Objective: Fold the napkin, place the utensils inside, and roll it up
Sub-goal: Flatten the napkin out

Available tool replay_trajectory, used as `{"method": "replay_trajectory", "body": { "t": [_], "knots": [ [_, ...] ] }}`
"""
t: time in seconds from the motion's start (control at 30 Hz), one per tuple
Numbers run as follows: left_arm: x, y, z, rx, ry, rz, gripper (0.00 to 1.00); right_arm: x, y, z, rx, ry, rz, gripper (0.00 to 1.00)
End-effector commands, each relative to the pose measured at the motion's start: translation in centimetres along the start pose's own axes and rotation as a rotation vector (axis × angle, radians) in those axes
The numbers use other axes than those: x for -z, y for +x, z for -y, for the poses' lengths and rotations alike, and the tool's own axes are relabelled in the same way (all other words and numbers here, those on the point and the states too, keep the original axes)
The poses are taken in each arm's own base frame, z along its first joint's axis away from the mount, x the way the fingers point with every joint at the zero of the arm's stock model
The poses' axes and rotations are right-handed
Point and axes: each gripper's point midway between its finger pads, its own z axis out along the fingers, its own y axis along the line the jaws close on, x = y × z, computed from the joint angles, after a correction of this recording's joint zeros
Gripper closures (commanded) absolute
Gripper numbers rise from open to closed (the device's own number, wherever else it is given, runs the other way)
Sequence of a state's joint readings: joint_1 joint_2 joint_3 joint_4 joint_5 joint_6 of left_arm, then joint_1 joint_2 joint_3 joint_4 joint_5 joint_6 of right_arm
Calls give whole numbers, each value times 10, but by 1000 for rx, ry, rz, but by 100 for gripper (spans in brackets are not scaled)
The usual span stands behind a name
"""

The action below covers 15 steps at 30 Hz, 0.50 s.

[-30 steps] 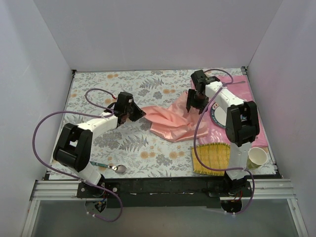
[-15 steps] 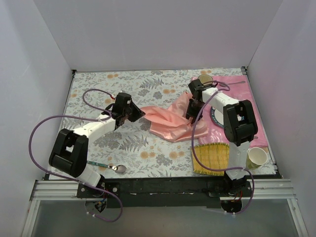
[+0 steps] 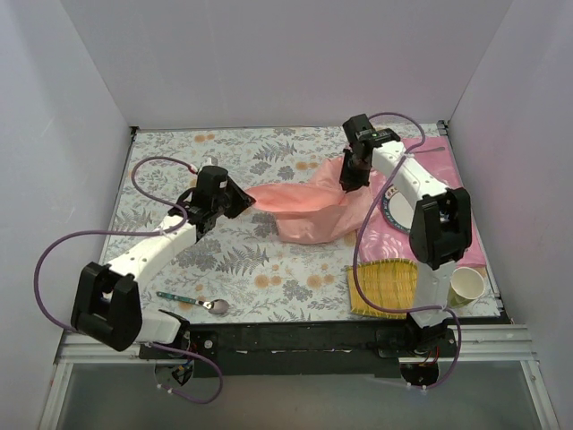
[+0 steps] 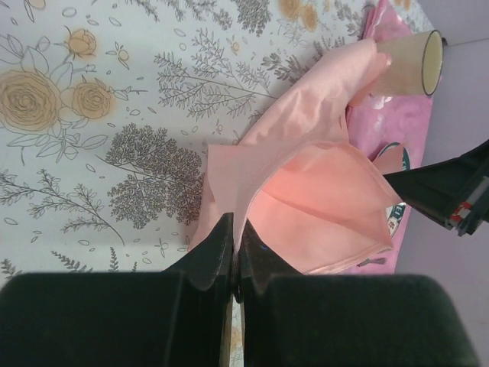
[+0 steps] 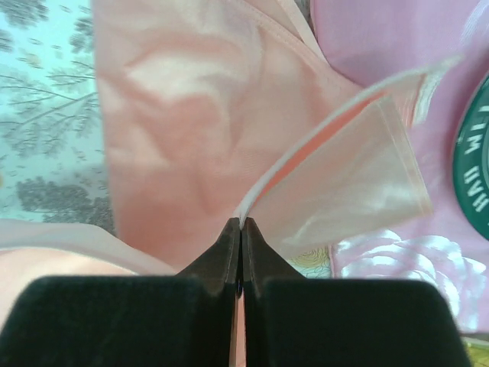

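Note:
The salmon-pink napkin (image 3: 309,208) hangs stretched between my two grippers above the middle of the floral table. My left gripper (image 3: 243,202) is shut on its left edge; in the left wrist view the cloth (image 4: 306,183) runs out from between the closed jaws (image 4: 235,229). My right gripper (image 3: 351,177) is shut on the right edge, with the hem (image 5: 321,138) pinched between the closed jaws (image 5: 241,223). The teal-handled spoon (image 3: 192,301) lies on the table near the front edge, left of centre, apart from both grippers.
A deeper pink placemat (image 3: 448,193) lies at the right with a round plate (image 3: 391,208) on it. A yellow woven mat (image 3: 385,285) and a paper cup (image 3: 467,285) sit at the front right. Grey walls enclose the table on three sides.
My right gripper has closed on the napkin's right edge and lifted it toward the back. My left gripper has lifted its edge higher.

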State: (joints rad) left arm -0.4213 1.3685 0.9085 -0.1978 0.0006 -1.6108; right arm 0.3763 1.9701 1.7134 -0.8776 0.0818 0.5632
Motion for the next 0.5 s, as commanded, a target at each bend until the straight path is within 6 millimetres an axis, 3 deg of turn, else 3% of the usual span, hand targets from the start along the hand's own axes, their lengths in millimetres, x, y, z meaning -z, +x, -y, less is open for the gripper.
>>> {"method": "replay_trajectory", "body": {
  "t": [0.0, 0.17, 0.33, 0.47],
  "knots": [
    [51, -41, 30, -78, 60, 150, 100, 81, -30, -9, 60, -53, 172, 99],
    [100, -62, 51, -108, 121, 230, 100, 127, -31, -18, 138, -134, 257, 99],
    [155, -85, 83, -209, 213, 307, 100, 187, -36, -25, 191, -228, 378, 95],
    [201, -93, 102, -249, 277, 333, 100, 227, -24, -34, 180, -310, 387, 99]
  ]
}}
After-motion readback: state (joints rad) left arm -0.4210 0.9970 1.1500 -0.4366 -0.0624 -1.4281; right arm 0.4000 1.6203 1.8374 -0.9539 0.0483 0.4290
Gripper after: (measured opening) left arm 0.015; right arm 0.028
